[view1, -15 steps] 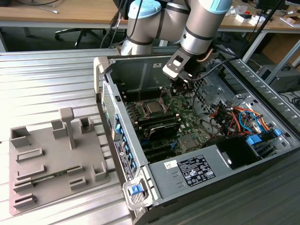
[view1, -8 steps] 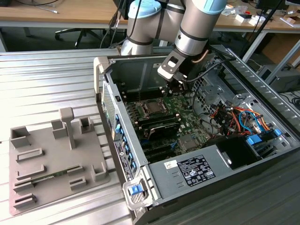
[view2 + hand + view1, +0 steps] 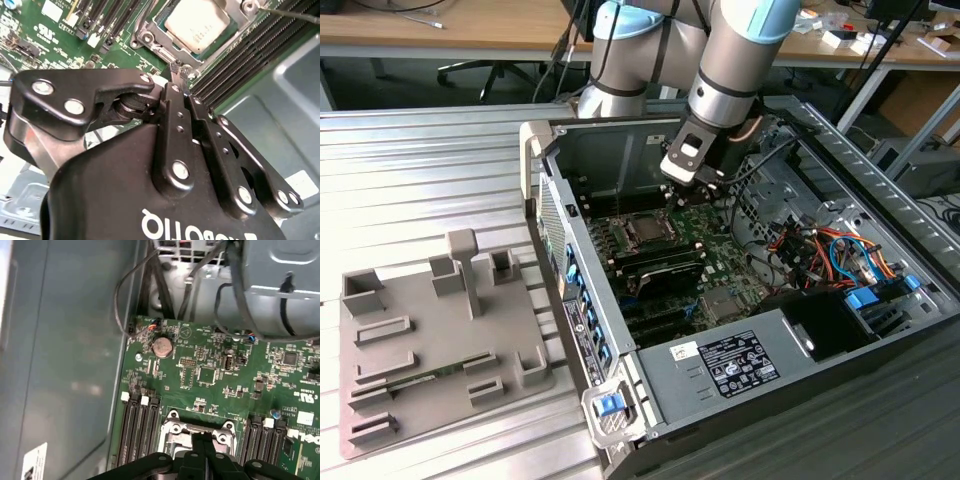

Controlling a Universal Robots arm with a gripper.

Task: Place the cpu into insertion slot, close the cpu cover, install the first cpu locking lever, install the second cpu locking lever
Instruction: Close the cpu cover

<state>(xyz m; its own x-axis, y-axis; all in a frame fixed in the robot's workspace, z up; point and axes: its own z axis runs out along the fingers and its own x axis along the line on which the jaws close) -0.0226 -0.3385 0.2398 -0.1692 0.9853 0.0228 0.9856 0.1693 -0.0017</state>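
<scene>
Arm: reaching down into the open computer case (image 3: 720, 360), wrist pointing straight down over the motherboard (image 3: 210, 370).
Gripper: the gripper (image 3: 179, 67) has its fingers pressed together, with nothing visible between the tips. It hangs just beside one corner of the socket, and the exterior view puts it (image 3: 692, 182) low over the board near the case's back wall.
Cpu: here's the good news. The cpu (image 3: 197, 25) sits square in the insertion slot, grey metal top up, and in the exterior view it (image 3: 645, 232) sits mid-board.
Cpu cover: the cpu cover (image 3: 156, 46) lies down flat, framing the chip, with the chip's top showing through its open middle. I'd call that step done too.
Locking levers: this is the open question. A thin locking lever (image 3: 285, 13) sticks out from the far corner of the socket across the memory slots (image 3: 250, 50), so it is not latched.
Near lever: the fingertips are right at the corner where it would sit, and the fingers hide that spot.
Progress: I'd judge placing and closing finished, with the work now at the lever stage.
Off to the side: a grey fixture tray (image 3: 430, 340) rests on the table, well apart from the case.
</scene>
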